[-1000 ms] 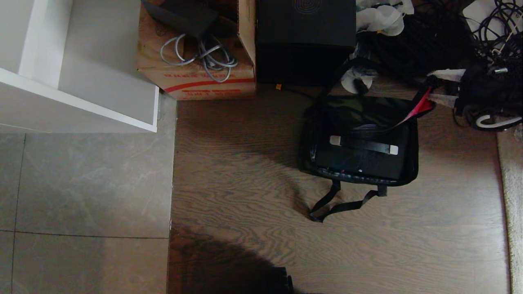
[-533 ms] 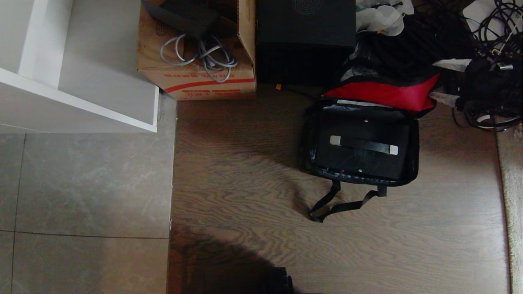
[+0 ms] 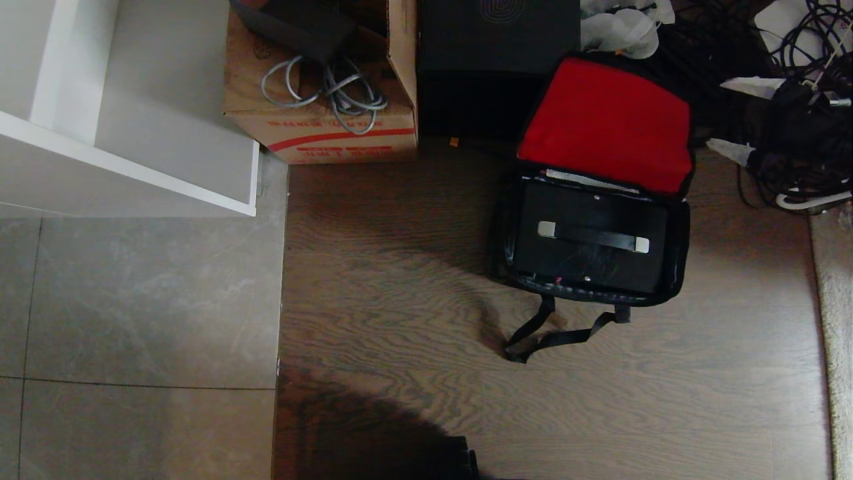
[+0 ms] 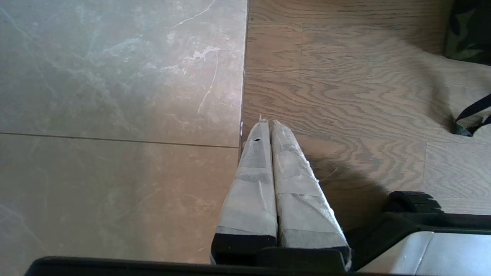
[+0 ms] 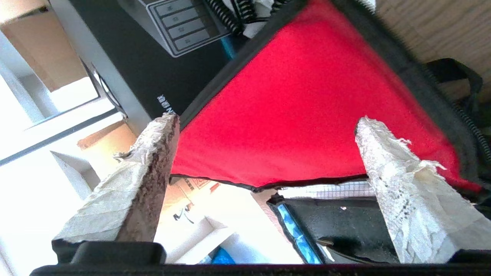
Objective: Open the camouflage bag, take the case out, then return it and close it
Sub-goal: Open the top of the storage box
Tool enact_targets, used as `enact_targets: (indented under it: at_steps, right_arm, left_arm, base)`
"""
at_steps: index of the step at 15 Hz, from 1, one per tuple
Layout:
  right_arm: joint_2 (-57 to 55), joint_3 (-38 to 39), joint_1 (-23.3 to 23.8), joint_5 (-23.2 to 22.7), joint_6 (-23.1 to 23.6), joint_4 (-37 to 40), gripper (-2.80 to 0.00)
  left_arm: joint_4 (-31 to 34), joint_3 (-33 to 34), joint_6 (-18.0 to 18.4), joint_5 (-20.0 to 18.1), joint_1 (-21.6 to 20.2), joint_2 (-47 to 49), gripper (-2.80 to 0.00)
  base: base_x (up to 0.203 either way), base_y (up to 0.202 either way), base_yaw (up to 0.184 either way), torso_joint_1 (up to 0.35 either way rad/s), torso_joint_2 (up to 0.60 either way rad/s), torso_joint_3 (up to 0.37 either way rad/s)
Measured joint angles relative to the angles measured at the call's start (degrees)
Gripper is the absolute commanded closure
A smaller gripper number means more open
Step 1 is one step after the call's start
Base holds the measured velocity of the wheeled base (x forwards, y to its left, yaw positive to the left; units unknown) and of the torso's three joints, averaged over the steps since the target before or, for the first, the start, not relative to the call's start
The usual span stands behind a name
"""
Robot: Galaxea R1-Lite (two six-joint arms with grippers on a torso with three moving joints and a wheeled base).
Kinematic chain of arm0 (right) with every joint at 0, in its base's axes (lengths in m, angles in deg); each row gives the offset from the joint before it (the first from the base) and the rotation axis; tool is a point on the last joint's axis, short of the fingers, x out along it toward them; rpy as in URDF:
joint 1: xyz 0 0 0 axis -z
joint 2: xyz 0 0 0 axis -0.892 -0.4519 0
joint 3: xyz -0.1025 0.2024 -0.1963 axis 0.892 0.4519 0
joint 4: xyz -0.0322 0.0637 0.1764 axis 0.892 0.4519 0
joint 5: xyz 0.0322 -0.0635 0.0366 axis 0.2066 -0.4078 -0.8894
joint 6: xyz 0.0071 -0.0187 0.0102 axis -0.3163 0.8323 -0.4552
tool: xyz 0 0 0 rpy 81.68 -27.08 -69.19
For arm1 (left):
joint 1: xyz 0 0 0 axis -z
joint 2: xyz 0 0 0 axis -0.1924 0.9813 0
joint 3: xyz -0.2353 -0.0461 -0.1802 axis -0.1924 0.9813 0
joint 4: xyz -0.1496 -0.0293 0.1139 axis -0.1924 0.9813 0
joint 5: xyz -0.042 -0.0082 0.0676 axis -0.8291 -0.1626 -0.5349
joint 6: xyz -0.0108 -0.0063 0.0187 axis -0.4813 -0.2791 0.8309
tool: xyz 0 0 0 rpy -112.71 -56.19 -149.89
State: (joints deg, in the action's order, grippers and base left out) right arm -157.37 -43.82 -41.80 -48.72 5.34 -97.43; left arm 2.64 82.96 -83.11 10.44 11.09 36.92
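Head view: wood floor, the bag open, red lid flung back, the case inside. Left wrist view: left gripper pressed together above the floor seam. Right wrist view: right gripper spread wide, empty, facing the lid.

Camouflage bag open on wood floor, red-lined lid flipped back; black case inside, silver-ended handle upward.
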Motion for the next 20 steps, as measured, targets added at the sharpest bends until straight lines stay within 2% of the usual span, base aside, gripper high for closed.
enact_targets:
  at_steps: [5,6,14,17,20]
  right_arm:
    - [0.5,1.1,0.0,0.0,-0.9,0.0,-2.80]
    - [0.7,1.5,0.0,0.0,-1.3,-0.1,0.00]
    - [2.4,5.9,-0.2,-2.3,-1.5,-0.2,0.00]
    - [3.4,8.0,-0.5,-6.2,-1.0,0.0,0.00]
    - [4.3,9.3,-1.1,-6.8,0.5,0.2,0.00]
  left_arm:
    - [0.0,0.0,0.0,0.0,0.0,0.0,0.00]
    - [0.0,0.0,0.0,0.0,0.0,0.0,0.00]
    - [0.0,0.0,0.0,0.0,0.0,0.0,0.00]
    - [0.0,0.0,0.0,0.0,0.0,0.0,0.00]
    - [0.0,0.0,0.0,0.0,0.0,0.0,0.00]
  base:
    - [0.000,0.000,0.000,0.000,0.00,0.000]
    - [0.000,0.000,0.000,0.000,0.00,0.000]
    - [0.000,0.000,0.000,0.000,0.00,0.000]
    - [0.000,0.000,0.000,0.000,0.00,0.000]
    - [0.000,0.000,0.000,0.000,0.00,0.000]
